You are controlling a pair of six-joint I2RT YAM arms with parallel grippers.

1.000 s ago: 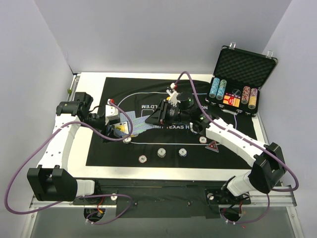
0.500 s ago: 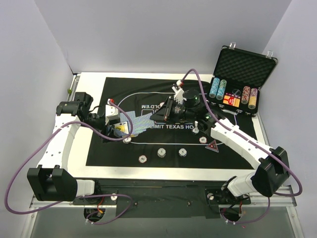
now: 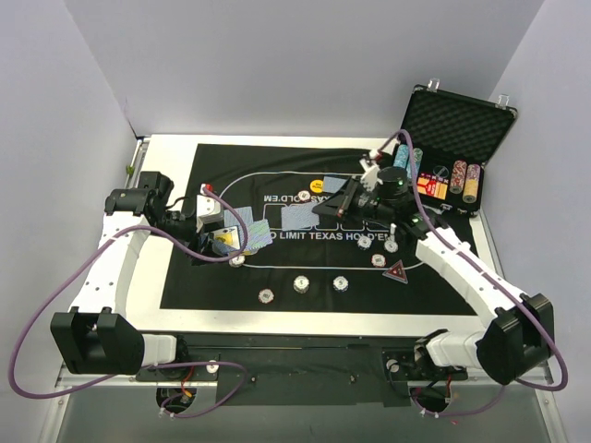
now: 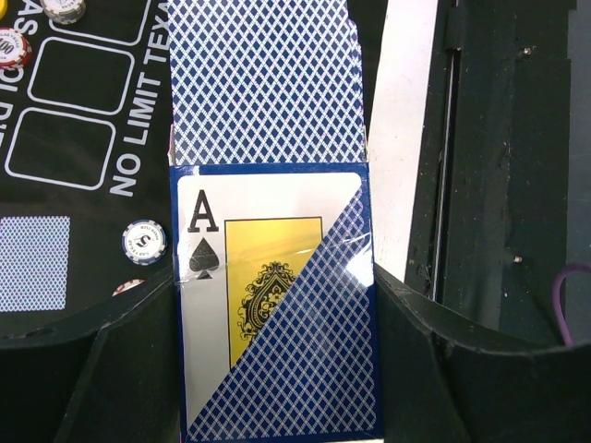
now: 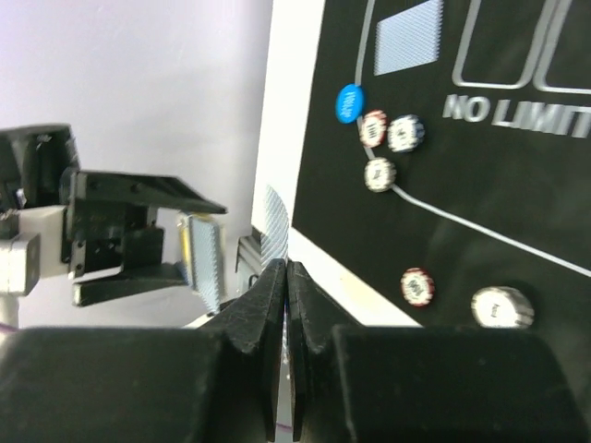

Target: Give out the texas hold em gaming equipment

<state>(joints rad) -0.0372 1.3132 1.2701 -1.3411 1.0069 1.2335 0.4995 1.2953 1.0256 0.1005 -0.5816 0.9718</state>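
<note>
Deck (image 4: 277,305) clamped in left gripper (image 4: 273,369), lower centre; we see right gripper (image 5: 286,277) pinching single card (image 5: 274,220) edge-on.

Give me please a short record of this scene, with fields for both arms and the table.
Left fingers: shut on card box showing an ace of spades, blue-backed cards sticking out
Right fingers: shut on one playing card, seen edge-on
Mat: face-down cards, loose poker chips, red triangle marker
Chip case: open, far right corner, chip columns inside
</note>
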